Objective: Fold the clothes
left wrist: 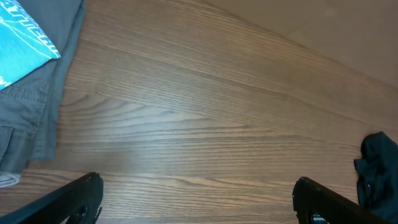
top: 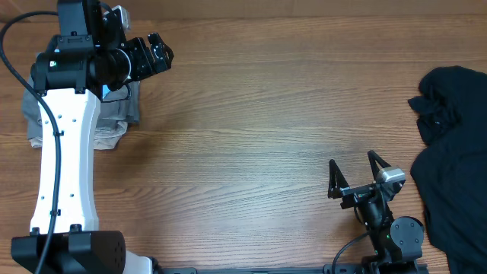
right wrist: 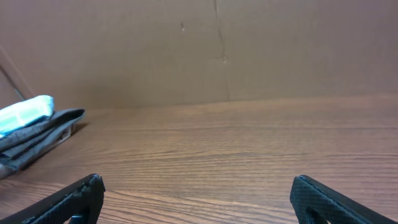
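Two garments lie well apart. The light blue cotton T-shirt with white lettering [left wrist: 22, 37] rests on top of folded grey trousers [left wrist: 34, 118], close by the left pincer [left wrist: 198, 196], off to its left. The large plain black fabric garment [top: 456, 152] lies to the right of the right pincer [top: 352, 161], near it but not touching. Both pincers gape wide, holding nothing and touching no cloth, over the brown wooden table [top: 251, 114]. The T-shirt looks flat and folded, while the black garment is a rumpled heap, bunched at its far end.
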`<state>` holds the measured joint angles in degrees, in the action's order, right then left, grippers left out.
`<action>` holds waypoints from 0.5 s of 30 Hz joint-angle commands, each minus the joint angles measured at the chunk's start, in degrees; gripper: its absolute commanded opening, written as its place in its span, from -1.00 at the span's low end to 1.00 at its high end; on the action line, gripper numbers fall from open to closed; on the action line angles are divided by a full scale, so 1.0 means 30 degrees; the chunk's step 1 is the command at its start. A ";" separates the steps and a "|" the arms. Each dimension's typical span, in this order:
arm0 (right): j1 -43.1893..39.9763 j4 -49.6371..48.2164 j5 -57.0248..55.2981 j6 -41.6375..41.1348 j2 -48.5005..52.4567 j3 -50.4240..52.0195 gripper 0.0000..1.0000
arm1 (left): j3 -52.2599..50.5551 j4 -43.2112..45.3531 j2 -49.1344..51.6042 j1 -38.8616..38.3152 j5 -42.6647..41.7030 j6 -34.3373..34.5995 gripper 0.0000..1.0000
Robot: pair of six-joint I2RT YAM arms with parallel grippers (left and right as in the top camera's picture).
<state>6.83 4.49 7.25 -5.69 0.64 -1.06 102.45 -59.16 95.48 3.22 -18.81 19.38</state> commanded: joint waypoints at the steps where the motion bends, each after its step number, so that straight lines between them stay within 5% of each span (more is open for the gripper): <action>1: 0.0058 -0.0080 -0.0364 0.0925 -0.0146 0.0204 1.00 | -0.0022 0.0000 -0.0029 -0.0051 0.0066 0.0117 1.00; 15: 0.0058 -0.0051 -0.0627 0.0976 -0.0146 0.0204 1.00 | -0.0022 0.0000 -0.0029 -0.0051 0.0066 0.0117 0.99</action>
<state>6.83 4.51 6.37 -3.18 0.64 -1.06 102.45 -59.16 95.48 3.22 -18.81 19.38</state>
